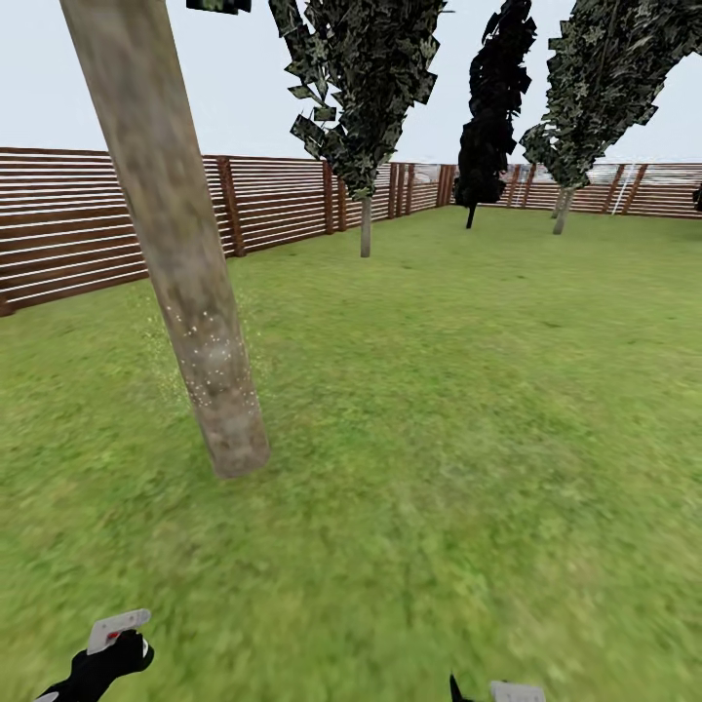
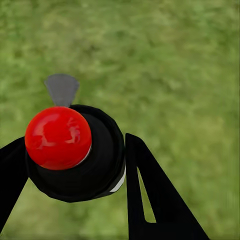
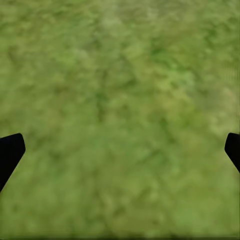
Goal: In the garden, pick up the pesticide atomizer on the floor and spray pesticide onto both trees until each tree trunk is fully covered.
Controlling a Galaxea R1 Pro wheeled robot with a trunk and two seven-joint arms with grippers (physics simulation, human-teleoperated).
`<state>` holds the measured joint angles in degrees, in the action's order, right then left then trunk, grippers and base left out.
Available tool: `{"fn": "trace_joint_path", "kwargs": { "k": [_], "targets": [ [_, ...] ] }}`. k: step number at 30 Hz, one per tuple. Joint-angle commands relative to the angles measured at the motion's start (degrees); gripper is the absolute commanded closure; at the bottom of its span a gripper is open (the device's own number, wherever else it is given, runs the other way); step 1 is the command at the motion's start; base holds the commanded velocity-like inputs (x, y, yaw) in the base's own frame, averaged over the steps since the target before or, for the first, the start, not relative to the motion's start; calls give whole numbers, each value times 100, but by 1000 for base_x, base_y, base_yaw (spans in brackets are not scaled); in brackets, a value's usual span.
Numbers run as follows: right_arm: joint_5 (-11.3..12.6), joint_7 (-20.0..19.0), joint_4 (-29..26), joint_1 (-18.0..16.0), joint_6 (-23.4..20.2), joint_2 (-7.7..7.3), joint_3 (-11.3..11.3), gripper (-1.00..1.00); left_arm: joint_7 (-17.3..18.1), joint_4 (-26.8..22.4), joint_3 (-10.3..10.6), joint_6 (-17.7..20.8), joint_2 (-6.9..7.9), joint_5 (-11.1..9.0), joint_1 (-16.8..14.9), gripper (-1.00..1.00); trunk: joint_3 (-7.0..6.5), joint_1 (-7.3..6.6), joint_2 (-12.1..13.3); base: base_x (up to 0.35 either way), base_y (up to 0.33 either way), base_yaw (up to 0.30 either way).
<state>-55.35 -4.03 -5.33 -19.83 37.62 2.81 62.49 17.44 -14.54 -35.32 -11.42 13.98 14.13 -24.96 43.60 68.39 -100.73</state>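
A thick leaning tree trunk (image 1: 175,244), mottled grey-beige, rises from the grass at the left of the head view, with small pale specks on and around its lower part. The pesticide atomizer (image 2: 75,150), black with a red top, sits between the fingers of my left gripper (image 2: 70,170), which is shut on it. The same bottle and left gripper (image 1: 112,648) show at the bottom left of the head view, well short of the trunk. My right gripper (image 3: 120,147) stands open over bare grass, its tip (image 1: 507,690) at the bottom edge.
A brown slat fence (image 1: 283,200) encloses the lawn at the left and back. Thin-trunked dark trees (image 1: 366,107) (image 1: 492,117) (image 1: 595,97) stand farther back. Open grass (image 1: 468,409) spreads to the right of the trunk.
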Motion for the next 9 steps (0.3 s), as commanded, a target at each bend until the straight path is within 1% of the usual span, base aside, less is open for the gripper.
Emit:
{"fn": "trace_joint_path", "kwargs": {
  "k": [1, 4, 9],
  "targets": [
    [0, 0, 1, 3, 0, 0, 0, -100, 7, 2, -2, -1, -20, 1, 0, 100, 0, 0, 0, 0, 0, 0],
    [-1, -2, -1, 5, 0, 0, 0, -100, 21, -3, -2, -1, -46, 2, 0, 100, 0, 0, 0, 0, 0, 0],
    [0, -1, 2, 6, 0, 0, 0, -100, 17, -5, -2, -1, -46, 10, 0, 100, 0, 0, 0, 0, 0, 0]
  ]
}}
